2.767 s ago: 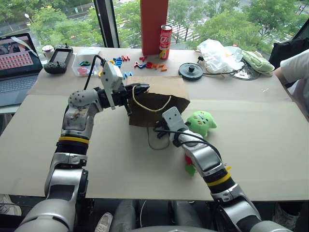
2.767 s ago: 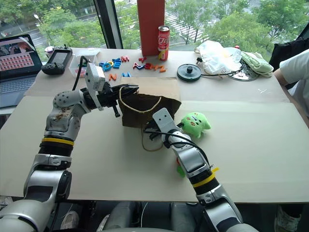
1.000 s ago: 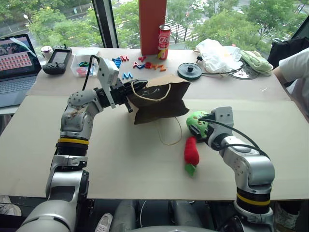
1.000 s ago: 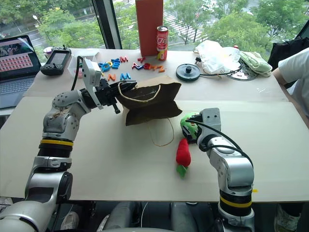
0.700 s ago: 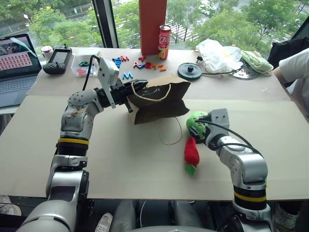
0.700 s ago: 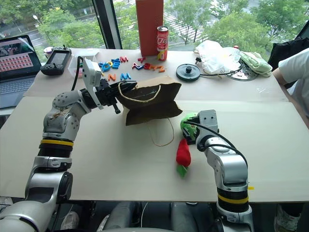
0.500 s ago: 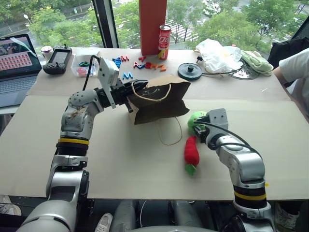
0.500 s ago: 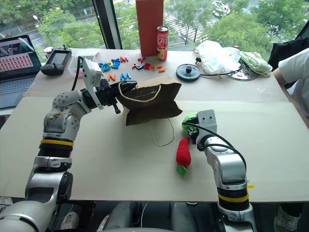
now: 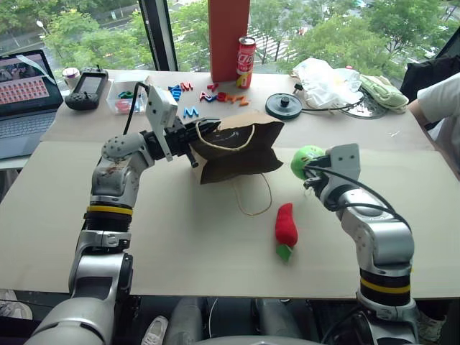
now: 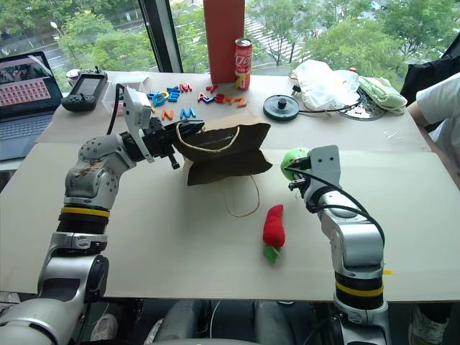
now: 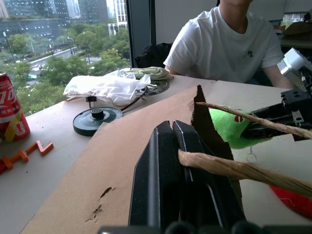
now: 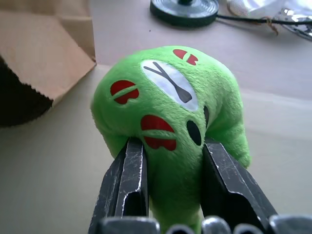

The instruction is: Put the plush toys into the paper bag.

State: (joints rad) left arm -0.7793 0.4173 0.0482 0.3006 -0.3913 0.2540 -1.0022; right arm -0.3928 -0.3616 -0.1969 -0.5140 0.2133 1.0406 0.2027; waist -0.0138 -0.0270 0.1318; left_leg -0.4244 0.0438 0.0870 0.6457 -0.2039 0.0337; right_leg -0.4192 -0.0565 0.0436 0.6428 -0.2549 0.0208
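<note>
Two plush toys, green one point(image 9: 302, 159) and red one point(image 9: 285, 225), one paper bag point(image 9: 241, 147), one soda can point(image 9: 246, 62).

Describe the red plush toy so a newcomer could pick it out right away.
Start at the brown paper bag lying on its side in the middle of the table. Follow its loose twine handle toward the near edge; just right of that loop lies the red plush toy. It is chili-shaped with a green stem, and rests alone on the table, unlike the round green plush toy held up in the right claw.
</note>
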